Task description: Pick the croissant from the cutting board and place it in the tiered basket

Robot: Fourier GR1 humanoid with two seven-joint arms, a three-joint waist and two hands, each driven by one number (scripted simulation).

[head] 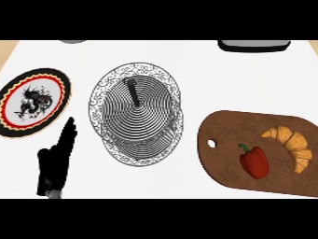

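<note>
The croissant [293,145] lies on my cutting board [223,126] toward the right edge of the bench [189,60], on the board's right side, with a red bell pepper [254,161] just beside it on the left, the two apart. The tiered basket [135,119] stands near the middle of the bench, well apart from the board, and a patterned plate [29,102] sits by the left edge. My left hand [57,163] shows near the bench's front-left corner, fingers straight and up, holding nothing, at rest. My right hand is out of sight. Nothing has been picked up yet. I judge the croissant light, soft and flaky, easy to crush, so I would take it across the thick middle of its curve, not by the thin tips, which could break off, and I would come in from the right side to keep clear of the pepper
</note>
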